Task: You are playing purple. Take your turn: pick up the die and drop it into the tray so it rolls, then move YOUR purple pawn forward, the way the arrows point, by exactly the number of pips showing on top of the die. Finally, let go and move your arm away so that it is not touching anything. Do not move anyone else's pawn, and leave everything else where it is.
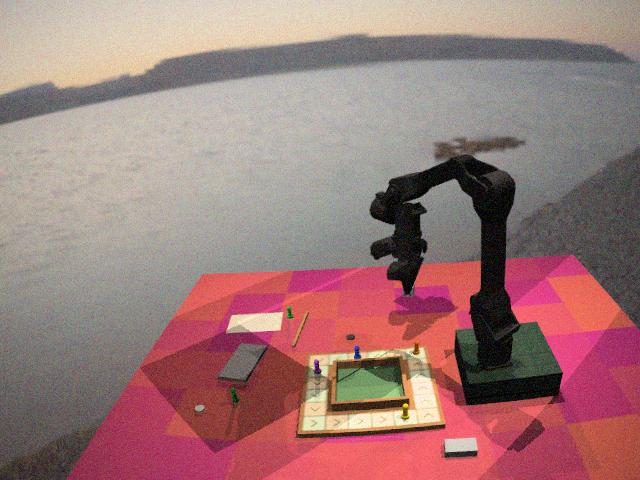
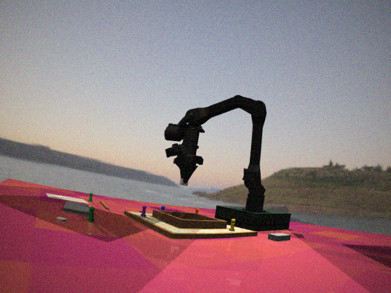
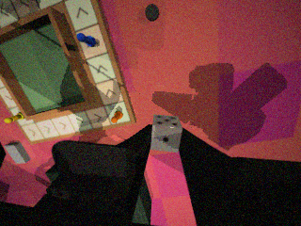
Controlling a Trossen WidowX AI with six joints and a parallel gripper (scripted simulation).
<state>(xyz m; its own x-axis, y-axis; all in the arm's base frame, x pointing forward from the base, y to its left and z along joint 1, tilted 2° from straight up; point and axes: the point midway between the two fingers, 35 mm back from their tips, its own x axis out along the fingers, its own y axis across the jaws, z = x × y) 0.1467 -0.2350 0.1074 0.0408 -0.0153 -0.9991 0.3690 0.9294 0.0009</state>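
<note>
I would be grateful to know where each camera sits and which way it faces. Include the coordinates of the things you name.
Top: high before the table, looking down across the square game board (image 1: 371, 428) to the water; whole black arm shows.
Exterior: low beside the table, looking almost level; whole arm again.
Wrist: on the arm, looking down past the gripper (image 1: 408, 294) (image 2: 183, 183) (image 3: 166, 134); its dark fingers show.
Top and exterior share the purple pawn (image 1: 316, 366) (image 2: 143, 210).

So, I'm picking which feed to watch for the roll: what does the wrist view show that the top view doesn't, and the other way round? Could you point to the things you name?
Only wrist: pips on the die (image 1: 408, 291) (image 3: 166, 133) held in the jaws.

Only top: the purple pawn (image 1: 317, 366), two green pawns and the arm's dark base (image 1: 537, 341).

Both: the tray (image 1: 369, 405) (image 3: 71, 52), plus blue (image 1: 357, 352) (image 3: 87, 40), orange (image 1: 416, 347) (image 3: 117, 116) and yellow (image 1: 405, 411) (image 3: 14, 118) pawns.
</note>
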